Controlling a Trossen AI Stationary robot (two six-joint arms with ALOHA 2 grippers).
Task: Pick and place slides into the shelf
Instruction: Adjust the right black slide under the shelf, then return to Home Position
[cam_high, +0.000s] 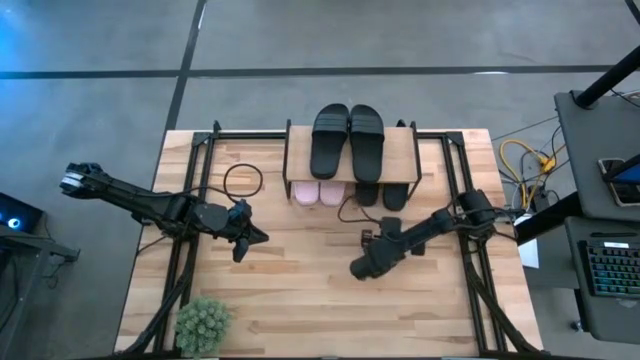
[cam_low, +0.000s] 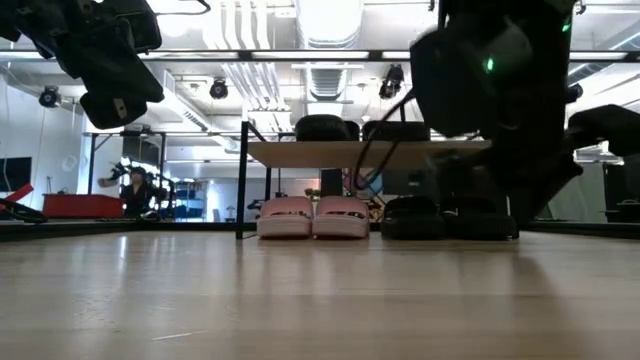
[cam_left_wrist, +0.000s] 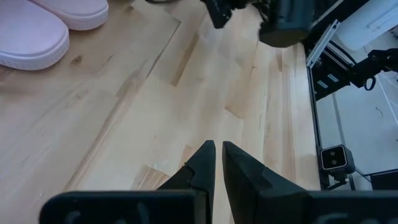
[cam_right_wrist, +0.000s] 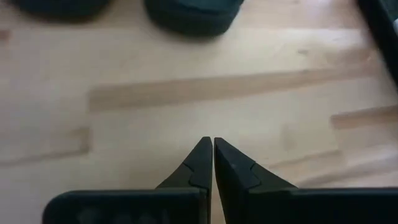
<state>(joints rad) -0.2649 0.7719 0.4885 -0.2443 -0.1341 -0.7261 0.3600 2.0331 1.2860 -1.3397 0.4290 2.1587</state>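
The shelf (cam_high: 300, 152) stands at the table's far middle. Two black slides (cam_high: 347, 140) lie side by side on its top board. Under the board, two pale pink slides (cam_high: 318, 192) and two black slides (cam_high: 381, 194) rest on the tabletop, heels toward the near edge; the low view shows them as pink (cam_low: 312, 216) and black (cam_low: 445, 216). My left gripper (cam_high: 252, 240) hovers shut over the table, left of and nearer than the shelf. My right gripper (cam_high: 360, 268) hovers shut, nearer than the shelf's right half. Both are empty.
A small green plant (cam_high: 203, 323) stands at the table's near left corner. A black cable loop (cam_high: 243, 180) lies left of the shelf. Black frame rails (cam_high: 462, 170) run along both table sides. Bare wood lies between the grippers and toward the near edge.
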